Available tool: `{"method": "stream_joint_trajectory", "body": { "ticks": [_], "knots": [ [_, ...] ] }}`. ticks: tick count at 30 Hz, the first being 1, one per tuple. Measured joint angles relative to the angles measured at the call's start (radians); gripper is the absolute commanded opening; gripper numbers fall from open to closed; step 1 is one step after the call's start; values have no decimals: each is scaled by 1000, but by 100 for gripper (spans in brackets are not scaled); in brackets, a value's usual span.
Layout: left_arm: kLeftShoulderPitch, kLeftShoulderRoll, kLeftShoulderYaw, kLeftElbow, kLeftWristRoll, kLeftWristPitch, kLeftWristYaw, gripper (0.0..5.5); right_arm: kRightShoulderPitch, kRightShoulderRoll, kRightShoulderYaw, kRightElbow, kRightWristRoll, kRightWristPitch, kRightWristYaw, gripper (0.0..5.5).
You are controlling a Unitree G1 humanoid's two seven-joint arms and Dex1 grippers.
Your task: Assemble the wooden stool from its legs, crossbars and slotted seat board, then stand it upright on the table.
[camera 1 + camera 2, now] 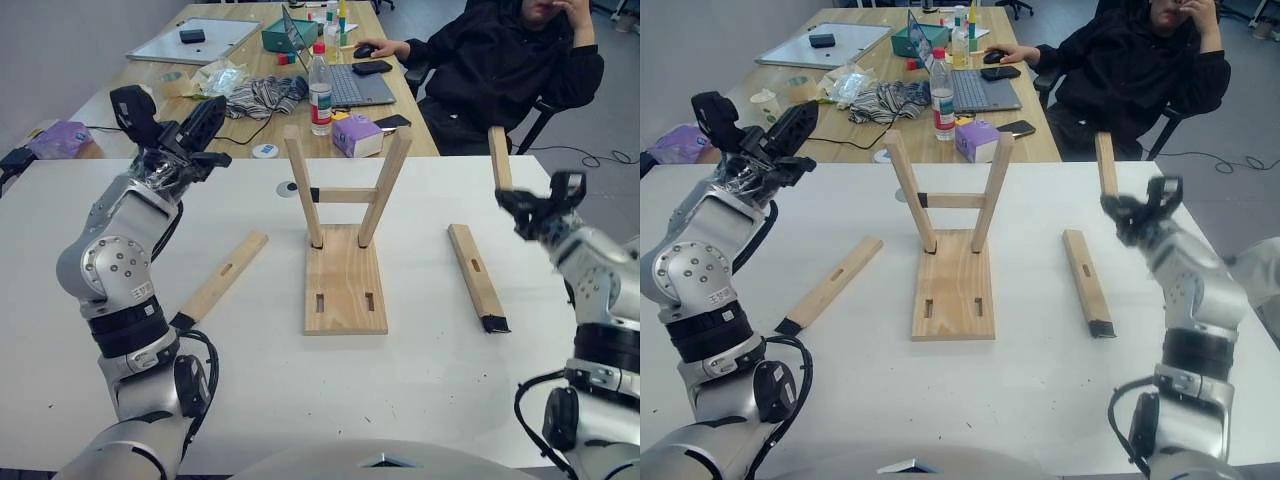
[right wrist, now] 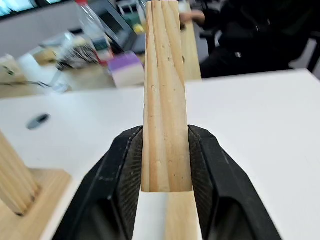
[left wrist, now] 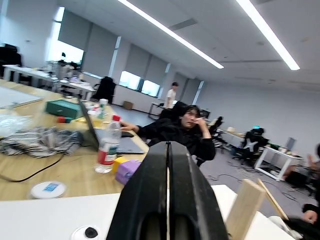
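**Office table (image 1: 430,400) holds a stool half built**

White and wide, the table carries the seat board (image 1: 345,290), which lies flat. Two legs (image 1: 303,185) stand at the board's far end, joined by a crossbar (image 1: 345,195), and the near slots (image 1: 320,302) are unfilled. One loose leg (image 1: 222,276) lies left of the board, another (image 1: 476,272) right of it. Farther right of the board, the right gripper (image 2: 166,150) holds a wooden bar (image 2: 166,90) upright, jaws clamped on its flat faces near the lower end. The left gripper (image 3: 168,155) hangs raised, left of and beyond the board, jaws pressed together on nothing. The parts look light, stiff and smooth. They are probably best gripped mid-length across the flat faces, leaving the ends free for the slots. A hold near one end may let the bar pivot.
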Motion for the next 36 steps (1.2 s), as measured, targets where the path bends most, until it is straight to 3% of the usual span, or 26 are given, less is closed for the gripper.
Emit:
{"method": "stream_joint_trajectory", "body": {
  "ticks": [3, 5, 10, 12, 15, 24, 36],
  "knots": [
    [-74, 2, 1, -54, -176, 41, -29, 0, -150, 39, 91, -167, 52, -9, -1, 128],
    [-111, 12, -3, -81, -262, 60, -23, 39, -226, 68, 200, -232, -9, -54, -35, 128],
    [-182, 11, -23, -77, -305, 49, 125, 129, -281, 118, 551, -270, -405, -257, -196, 128],
    [-186, -7, -52, -41, -280, 45, 176, 181, -280, 124, 625, -272, -506, -320, -230, 128],
    [-185, -30, -65, -27, -289, 37, 195, 222, -274, 159, 654, -275, -555, -379, -245, 128],
    [-185, -29, -64, -27, -362, 37, 205, 223, -210, 198, 659, -295, -524, -467, -161, 128],
    [-164, 3, -67, -31, -460, 31, 177, 58, -160, 235, 600, -334, -321, -409, -33, 128]
  ]
}}
